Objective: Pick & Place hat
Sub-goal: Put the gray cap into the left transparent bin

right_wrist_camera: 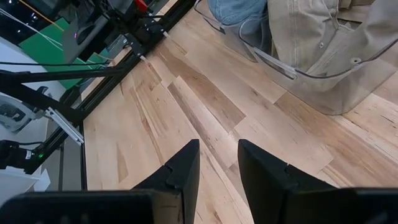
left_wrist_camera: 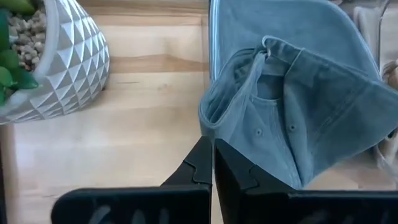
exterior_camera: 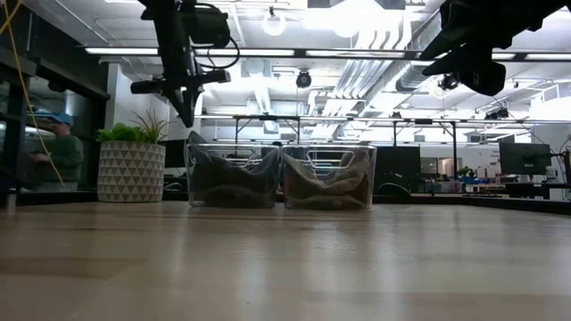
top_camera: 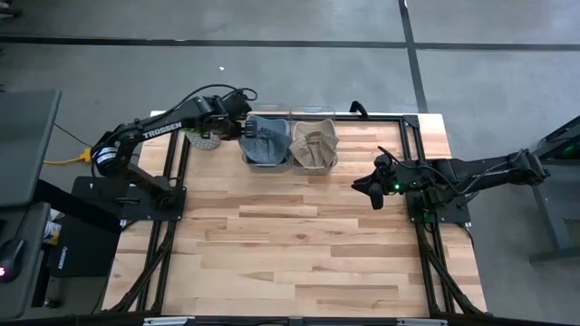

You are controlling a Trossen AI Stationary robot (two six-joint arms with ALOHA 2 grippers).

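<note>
A blue denim hat [top_camera: 263,140] [left_wrist_camera: 298,112] lies crumpled in the left of two clear bins [exterior_camera: 232,174] at the table's far edge. A tan hat [top_camera: 314,145] [right_wrist_camera: 317,31] fills the right bin [exterior_camera: 328,174]. My left gripper [top_camera: 243,129] [exterior_camera: 188,116] [left_wrist_camera: 210,149] is shut and hangs just above the blue hat's left edge, at that bin's left rim. My right gripper [top_camera: 373,192] [right_wrist_camera: 217,155] is open above bare table, to the right of the bins. My left gripper points down with its shut fingertips [left_wrist_camera: 200,155] right beside the blue hat's folded edge [left_wrist_camera: 208,118]. No cloth shows between the fingers. Whether the tips touch the hat, I cannot tell.
A white faceted plant pot [top_camera: 207,140] [exterior_camera: 131,169] [left_wrist_camera: 56,62] stands just left of the bins, close to my left gripper. Black frame rails [top_camera: 412,145] run along the table's sides. The wooden table [top_camera: 299,244] spreads out nearer than the bins. A person [exterior_camera: 62,147] stands in the room behind.
</note>
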